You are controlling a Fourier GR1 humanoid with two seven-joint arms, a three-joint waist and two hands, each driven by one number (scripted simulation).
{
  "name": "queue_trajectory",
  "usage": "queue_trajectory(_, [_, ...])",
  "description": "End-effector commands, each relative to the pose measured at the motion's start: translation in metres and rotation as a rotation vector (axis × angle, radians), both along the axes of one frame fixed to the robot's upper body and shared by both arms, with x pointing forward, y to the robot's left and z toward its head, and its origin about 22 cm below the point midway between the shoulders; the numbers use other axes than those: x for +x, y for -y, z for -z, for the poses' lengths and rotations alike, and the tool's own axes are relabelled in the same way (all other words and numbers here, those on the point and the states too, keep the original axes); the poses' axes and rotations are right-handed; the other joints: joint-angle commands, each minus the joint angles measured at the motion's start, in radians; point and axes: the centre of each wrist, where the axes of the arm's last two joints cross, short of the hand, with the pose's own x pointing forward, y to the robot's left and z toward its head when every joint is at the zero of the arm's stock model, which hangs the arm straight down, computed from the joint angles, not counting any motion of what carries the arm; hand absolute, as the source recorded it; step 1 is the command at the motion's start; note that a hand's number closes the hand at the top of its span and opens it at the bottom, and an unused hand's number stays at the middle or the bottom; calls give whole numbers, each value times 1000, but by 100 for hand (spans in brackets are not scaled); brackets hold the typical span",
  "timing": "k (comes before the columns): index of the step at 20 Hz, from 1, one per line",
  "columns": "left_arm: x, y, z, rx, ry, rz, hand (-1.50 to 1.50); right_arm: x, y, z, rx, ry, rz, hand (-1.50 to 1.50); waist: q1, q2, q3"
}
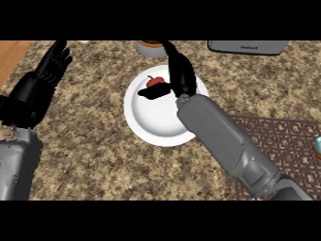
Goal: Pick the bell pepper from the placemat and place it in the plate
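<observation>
here the dark woven placemat is seen nearest, then the round white plate. over its far part the small red bell pepper shows, the right robot hand open beside it; the left robot hand rests open.

Right hand covered most of the bell pepper; only a red sliver with stem showed at its thumb side. Whether the pepper touched the plate: could not tell. Beyond the hand, a grey appliance and a cup were cut by the top edge.
</observation>
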Motion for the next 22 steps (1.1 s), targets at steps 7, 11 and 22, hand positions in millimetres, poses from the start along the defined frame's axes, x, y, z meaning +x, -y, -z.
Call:
queue_trajectory(7, [-23, -30, 27, 14, -4, -75, 0, 18, 36, -5, 285, 27, 64, -150, -68, -17, -1])
queue_trajectory(11, [-18, -31, 5, 8, -7, -70, 0, 21, 75, -6, 336, 46, 81, -150, -83, -22, -1])
queue_trajectory(22, [-25, -19, 5, 7, -12, -99, 0, -11, 204, 29, 279, 58, 15, -150, -89, -24, -1])
